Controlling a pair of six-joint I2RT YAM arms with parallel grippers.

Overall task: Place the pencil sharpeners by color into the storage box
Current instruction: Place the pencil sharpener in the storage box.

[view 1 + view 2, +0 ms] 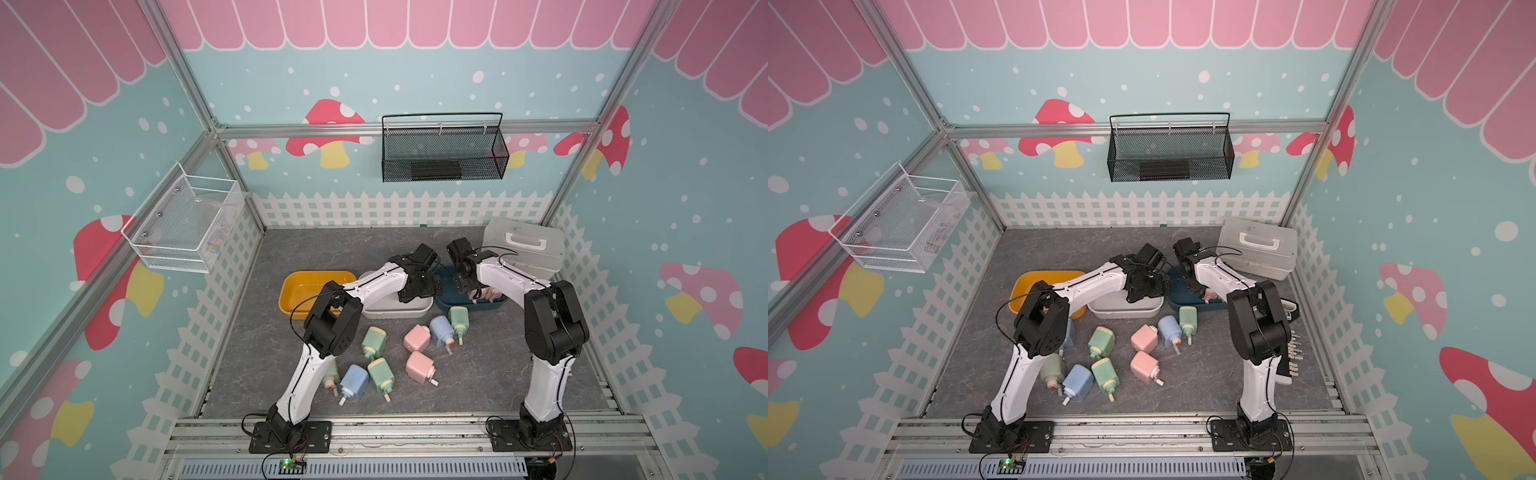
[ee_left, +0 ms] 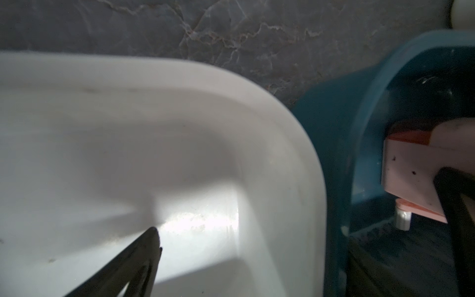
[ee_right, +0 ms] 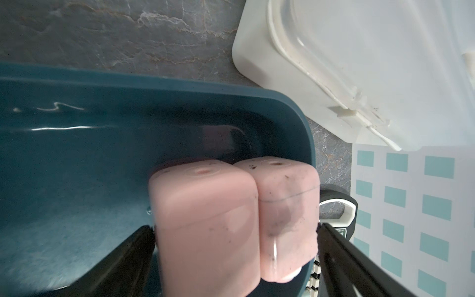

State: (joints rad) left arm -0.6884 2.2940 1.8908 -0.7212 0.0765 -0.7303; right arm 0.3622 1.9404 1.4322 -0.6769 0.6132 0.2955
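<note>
Two arms noted, left arm (image 1: 300, 376) and right arm (image 1: 545, 388). Long links are clad in glossy white shells, each marked by a thin dark seam line and small dark screws. Joints are housed in blocky black casings. Thin black cables (image 1: 291, 320) are looped outside the joints. Each arm is bolted to a black base plate (image 1: 320, 432). The right gripper (image 3: 235, 227) is fitted with black tapered fingers (image 3: 359, 267).

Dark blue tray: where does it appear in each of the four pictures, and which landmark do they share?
A top view: dark blue tray right of centre, beside the white tray.
A top view: the tray in the same place.
Left wrist: the tray next to the white tray's rounded corner.
Right wrist: the tray before the clear box.
Shared landmark: pink sharpeners inside it.
</note>
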